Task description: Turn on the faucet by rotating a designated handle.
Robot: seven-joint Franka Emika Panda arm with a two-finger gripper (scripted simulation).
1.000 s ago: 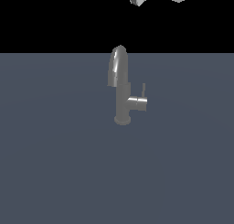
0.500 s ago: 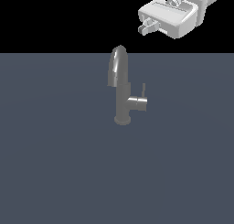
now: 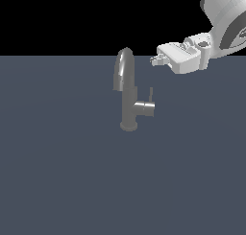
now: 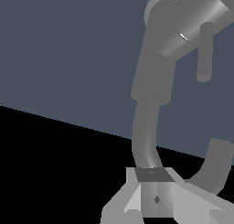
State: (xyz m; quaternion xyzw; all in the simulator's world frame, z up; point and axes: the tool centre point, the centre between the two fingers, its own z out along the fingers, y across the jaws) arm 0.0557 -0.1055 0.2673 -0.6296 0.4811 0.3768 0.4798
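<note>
A flat dark blue-grey surface (image 3: pixel 57 181) is seen across the lower part of the exterior view. On it, near the middle, the faucet (image 3: pixel 128 92) is placed upright on its round base, with the arched spout bent over toward the exterior view's left. A short stub is seen on the column, pointing toward the exterior view's right, and the handle (image 3: pixel 151 94) is standing up from the end of this stub as a thin rod. Above and toward the exterior view's right of the handle, well apart from it, the end effector (image 3: pixel 154 60) is held in the air and nothing is touched by it. Whether its fingers are apart or together cannot be told.
</note>
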